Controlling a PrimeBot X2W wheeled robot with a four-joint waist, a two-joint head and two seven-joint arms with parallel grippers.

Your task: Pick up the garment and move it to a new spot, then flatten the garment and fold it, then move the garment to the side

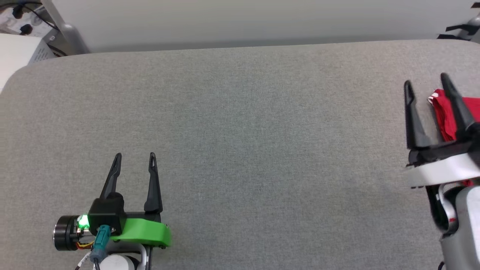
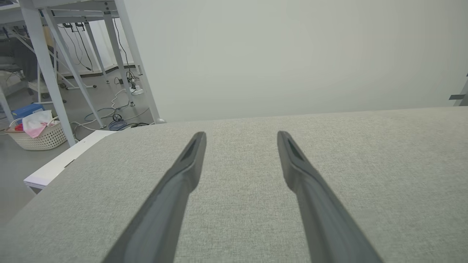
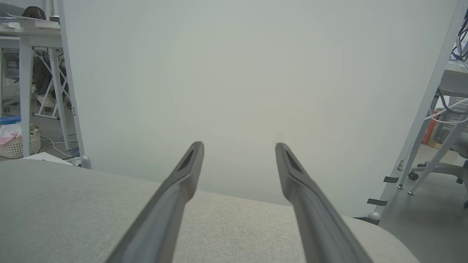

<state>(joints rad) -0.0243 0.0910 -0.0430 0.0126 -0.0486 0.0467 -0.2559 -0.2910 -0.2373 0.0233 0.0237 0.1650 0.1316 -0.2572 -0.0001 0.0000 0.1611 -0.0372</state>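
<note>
Left gripper (image 1: 135, 155) is spread wide, its two dark fingers well apart with nothing between them but the grey cloth of the fabric-covered table (image 1: 240, 123). It sits over the table's near left part. In the left wrist view the same gripper (image 2: 241, 135) points across the table (image 2: 384, 175) toward its far edge, holding nothing.

Right gripper (image 1: 426, 80) is likewise fully spread and grips nothing. It stands at the table's right edge, raised above the cloth. In the right wrist view, between the fingers of this gripper (image 3: 238, 145), lie bare table fabric (image 3: 55, 204) and the white partition panel (image 3: 237, 73) beyond the far edge.

The garment (image 1: 443, 116) lies folded at the table's right edge, red with a bit of red-and-white striped trim at its upper left, partly cut off by the picture's side. From the head camera the right gripper's fingers cross in front of it; whether they touch it cannot be told.

Counted: two grippers, two fingers each; one garment; one table; one basket.

The white woven basket (image 2: 33, 137) stands on the floor off the table's far left corner, beside pale metal frame legs (image 2: 47, 73). It holds a pink-and-white cloth (image 2: 36, 122) and something red. The basket (image 3: 14, 146) also appears at the left of the right wrist view
</note>
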